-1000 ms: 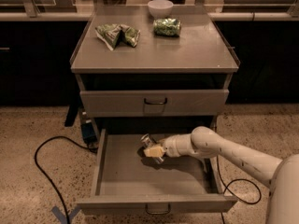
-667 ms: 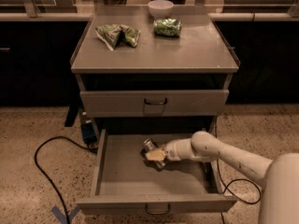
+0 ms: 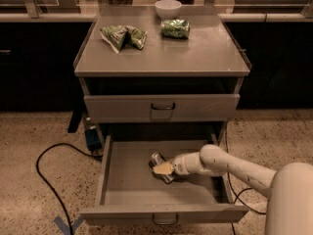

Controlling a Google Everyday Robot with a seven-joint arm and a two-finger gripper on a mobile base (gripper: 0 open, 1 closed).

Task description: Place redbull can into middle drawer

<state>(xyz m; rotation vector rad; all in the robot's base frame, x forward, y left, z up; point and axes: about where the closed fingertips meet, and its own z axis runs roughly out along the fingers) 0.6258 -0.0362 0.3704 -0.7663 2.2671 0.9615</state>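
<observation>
As gripper (image 3: 164,168) holds redbull can (image 3: 157,158) | lower in middle drawer (image 3: 127,180) vs prev

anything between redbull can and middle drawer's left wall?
Nothing: camera view shows bare floor between the redbull can and the left wall of the middle drawer. The gripper is at the can, inside the drawer.

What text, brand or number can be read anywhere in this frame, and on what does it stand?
None can be read.
redbull can, held by the gripper inside the middle drawer: markings too blurred.
green snack bags on the cabinet top: print too small.
</observation>
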